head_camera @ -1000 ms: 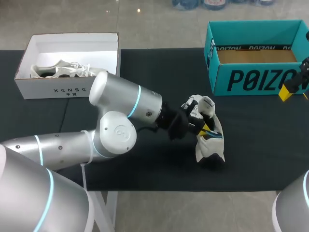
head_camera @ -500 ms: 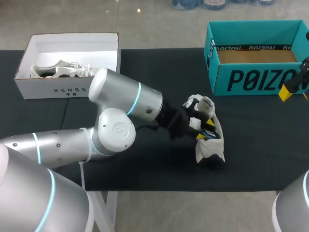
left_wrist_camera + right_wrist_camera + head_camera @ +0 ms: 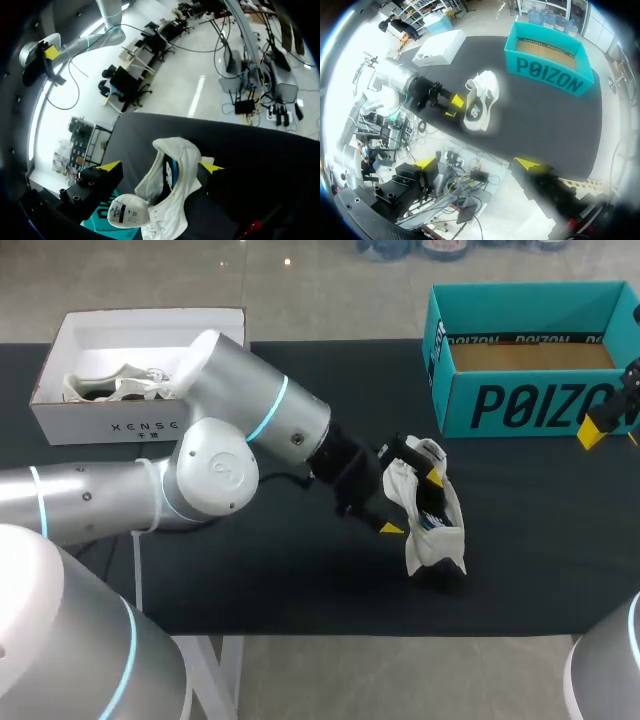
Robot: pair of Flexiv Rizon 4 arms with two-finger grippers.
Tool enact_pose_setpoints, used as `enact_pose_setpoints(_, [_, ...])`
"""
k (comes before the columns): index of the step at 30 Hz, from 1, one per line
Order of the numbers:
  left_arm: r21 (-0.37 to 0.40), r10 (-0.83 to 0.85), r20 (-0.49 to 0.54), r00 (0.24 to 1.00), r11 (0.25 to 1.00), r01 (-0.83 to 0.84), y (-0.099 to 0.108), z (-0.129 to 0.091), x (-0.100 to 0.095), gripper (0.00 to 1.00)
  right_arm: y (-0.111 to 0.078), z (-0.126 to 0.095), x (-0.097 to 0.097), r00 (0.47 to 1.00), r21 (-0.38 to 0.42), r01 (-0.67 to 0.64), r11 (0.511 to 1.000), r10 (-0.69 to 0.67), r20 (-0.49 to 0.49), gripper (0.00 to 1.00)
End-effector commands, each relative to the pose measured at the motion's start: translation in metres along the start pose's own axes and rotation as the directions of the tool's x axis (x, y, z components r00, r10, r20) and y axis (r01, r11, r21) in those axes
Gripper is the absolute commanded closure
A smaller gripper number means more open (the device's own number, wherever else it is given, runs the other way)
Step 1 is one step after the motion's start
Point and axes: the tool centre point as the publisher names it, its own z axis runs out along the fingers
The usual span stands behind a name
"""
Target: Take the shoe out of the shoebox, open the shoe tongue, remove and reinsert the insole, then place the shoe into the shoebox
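As it is spreading wide apart, the left hand is releasing the white fabric sneaker, seemingly finished opening it.

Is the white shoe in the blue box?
Out. The shoe lies on the black table, apart from the teal box.

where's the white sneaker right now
In the head view the white sneaker sits on the black table, right of centre, just in front of the teal shoebox, between the left gripper's open fingers.
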Motion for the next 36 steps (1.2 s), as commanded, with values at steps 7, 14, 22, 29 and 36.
enact_pose_setpoints(7, [-0.096,-0.072,-0.364,0.928,0.995,0.039,-0.017,-0.005,0.003,0.0,0.002,0.0,0.0,1.0,0.005,-0.001,1.0,0.001,0.0,0.0])
enact_pose_setpoints(14, [-0.096,-0.072,-0.364,0.928,0.995,0.039,-0.017,-0.005,0.003,0.0,0.002,0.0,0.0,1.0,0.005,-0.001,1.0,0.001,0.0,0.0])
enact_pose_setpoints(22, [-0.096,-0.072,-0.364,0.928,0.995,0.039,-0.017,-0.005,0.003,0.0,0.002,0.0,0.0,1.0,0.005,-0.001,1.0,0.001,0.0,0.0])
enact_pose_setpoints(29, [-0.137,-0.028,-0.441,0.897,0.99,-0.036,-0.013,0.002,0.002,0.0,0.002,0.0,0.0,1.0,0.005,-0.001,1.0,0.001,0.0,0.0])
enact_pose_setpoints(36, [-0.188,-0.019,-0.575,0.818,0.976,-0.109,-0.01,0.017,0.0,1.0,0.002,0.0,0.0,1.0,0.005,-0.001,1.0,0.001,0.0,0.0])
